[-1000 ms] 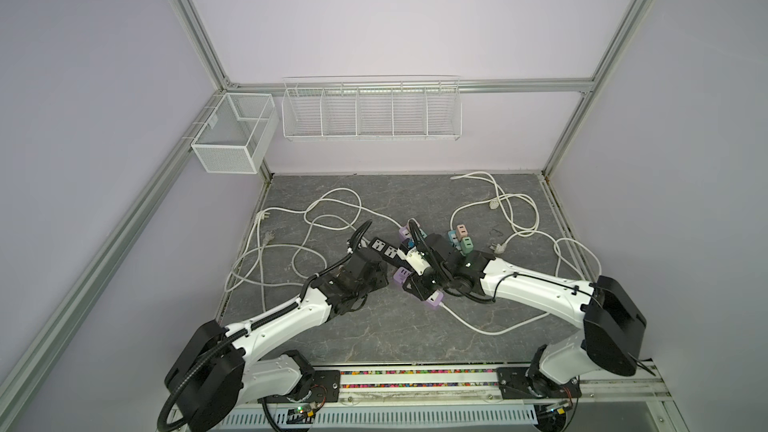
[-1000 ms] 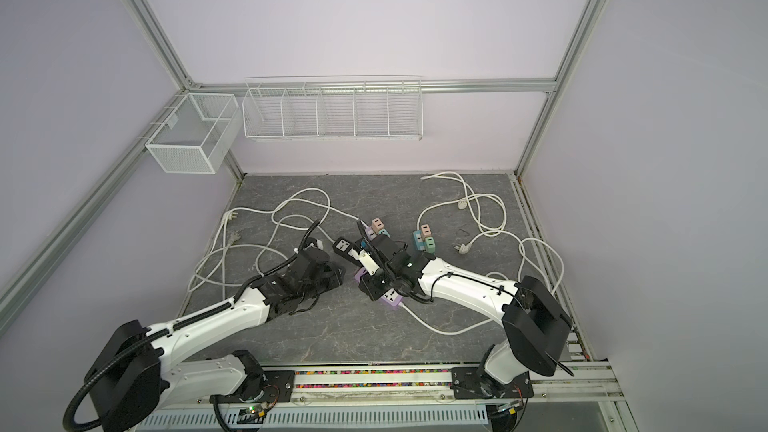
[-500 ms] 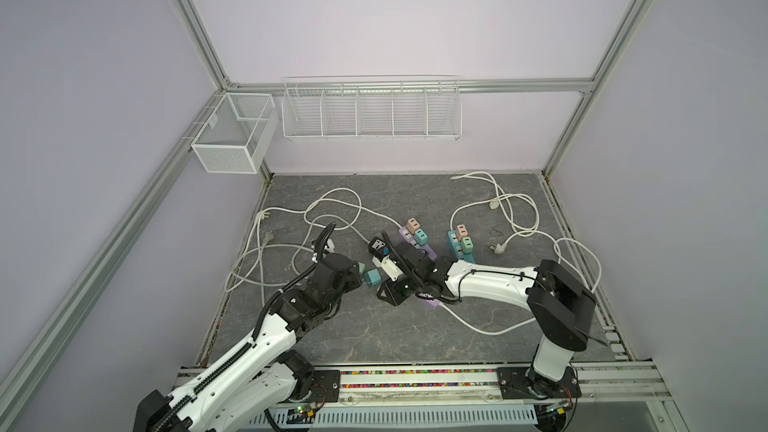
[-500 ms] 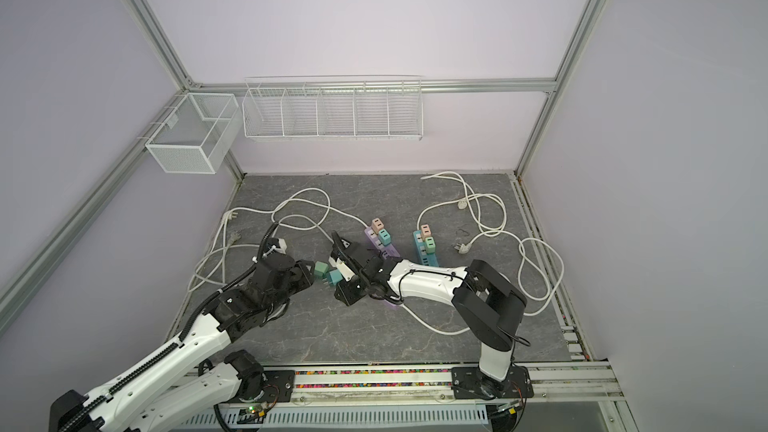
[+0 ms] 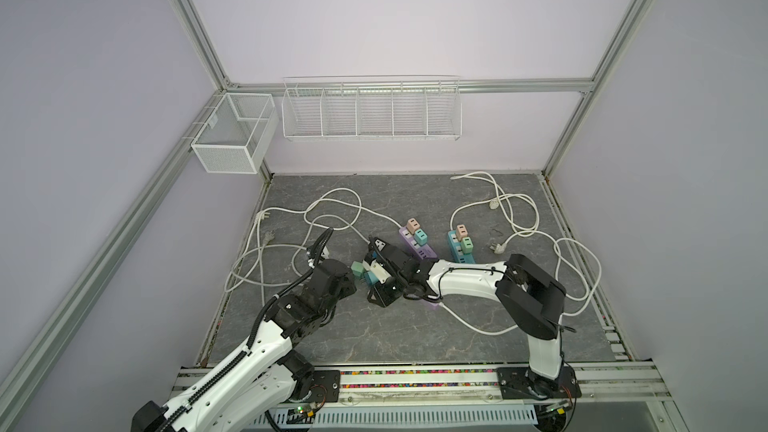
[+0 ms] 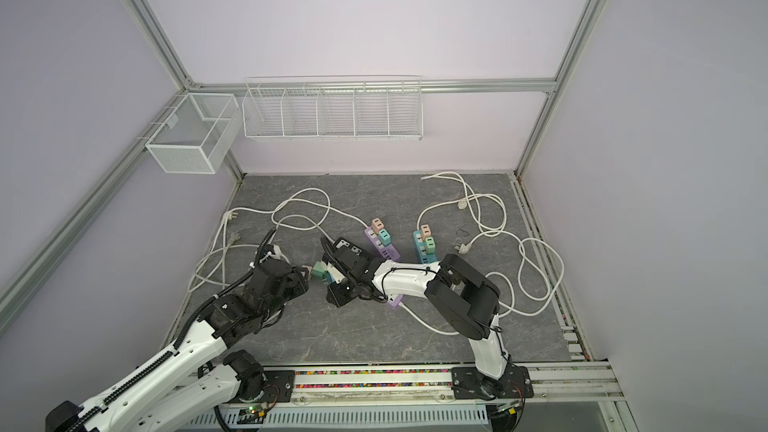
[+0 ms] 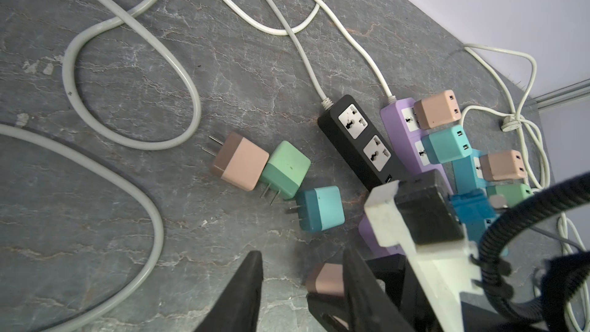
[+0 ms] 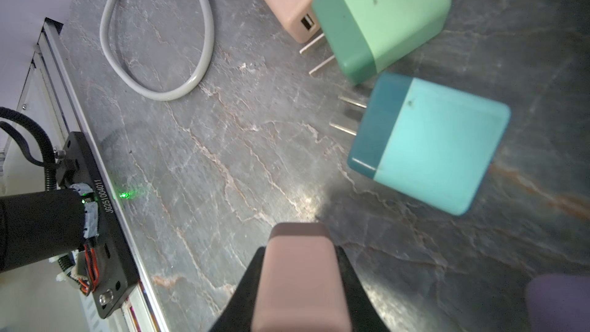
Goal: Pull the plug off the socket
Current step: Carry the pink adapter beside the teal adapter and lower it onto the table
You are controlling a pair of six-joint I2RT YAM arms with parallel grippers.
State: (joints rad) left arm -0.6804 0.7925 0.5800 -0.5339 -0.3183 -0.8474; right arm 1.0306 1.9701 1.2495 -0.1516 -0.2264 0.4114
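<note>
**Pink plug (image 8: 300, 282) clamped in the right gripper (image 8: 300, 250)**

In both top views the right gripper sits near centre, just below the black power strip (image 5: 379, 246). In the left wrist view the left gripper (image 7: 301, 252) stands parted at the bottom edge. The plug shows lower centre, apart from the strip. In the right wrist view black fingers (image 8: 348, 276) pinch it at bottom centre.

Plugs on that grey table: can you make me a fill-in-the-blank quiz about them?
The right gripper is shut on a plug coloured ___.
___ loose plugs lie on the table.
The two sockets showing on the black power strip are ___.
Missing words: pink; three; empty.
</note>
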